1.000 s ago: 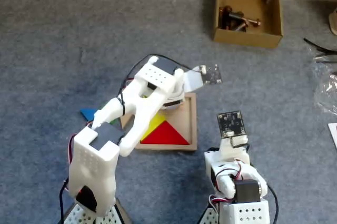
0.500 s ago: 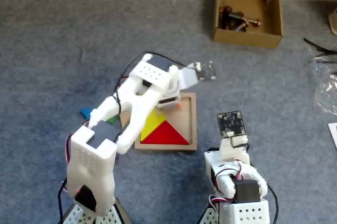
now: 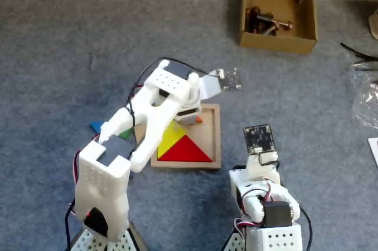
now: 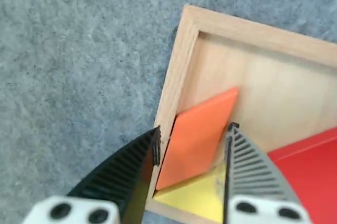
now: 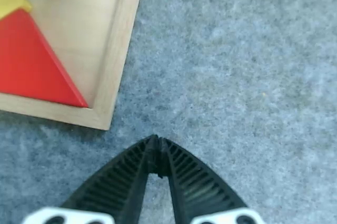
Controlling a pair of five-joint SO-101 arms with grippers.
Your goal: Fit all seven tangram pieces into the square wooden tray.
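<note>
Now that the left arm is settling after pulling back across the tray [image 4: 176,76], its tool [image 4: 193,129] is gripping the orange piece [image 4: 199,145] inside, lying flat beside the yellow piece [image 4: 195,197] and against the side wall. The right tool [image 5: 158,155] is idling closed and empty on the bench.

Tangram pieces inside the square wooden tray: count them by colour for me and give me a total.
Red triangular tangram piece: 1
Yellow triangular tangram piece: 1
Orange parallelogram tangram piece: 1
Total: 3
</note>
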